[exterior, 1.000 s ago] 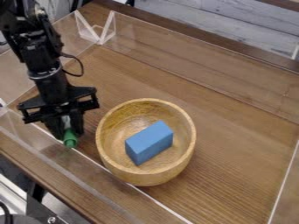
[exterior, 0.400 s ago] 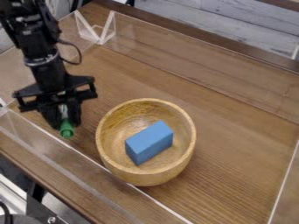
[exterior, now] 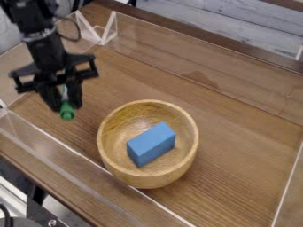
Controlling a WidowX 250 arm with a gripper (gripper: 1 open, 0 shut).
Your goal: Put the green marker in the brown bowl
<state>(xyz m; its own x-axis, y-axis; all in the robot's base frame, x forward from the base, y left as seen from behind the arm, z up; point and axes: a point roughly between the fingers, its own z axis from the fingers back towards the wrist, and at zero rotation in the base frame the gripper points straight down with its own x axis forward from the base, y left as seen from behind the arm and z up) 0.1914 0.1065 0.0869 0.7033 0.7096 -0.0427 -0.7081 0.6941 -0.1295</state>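
Pincer clenched on slim green-capped marker, held vertical, cap down, clear of wooden desk near left edge. Round light-brown wooden bowl just right, holding blue rectangular block; upright grip suits drop-in.

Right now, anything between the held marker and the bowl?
Nothing visible stands between them. The hand holds the green marker up, left of the brown bowl. A blue block lies inside the bowl, leaving bare floor around it.
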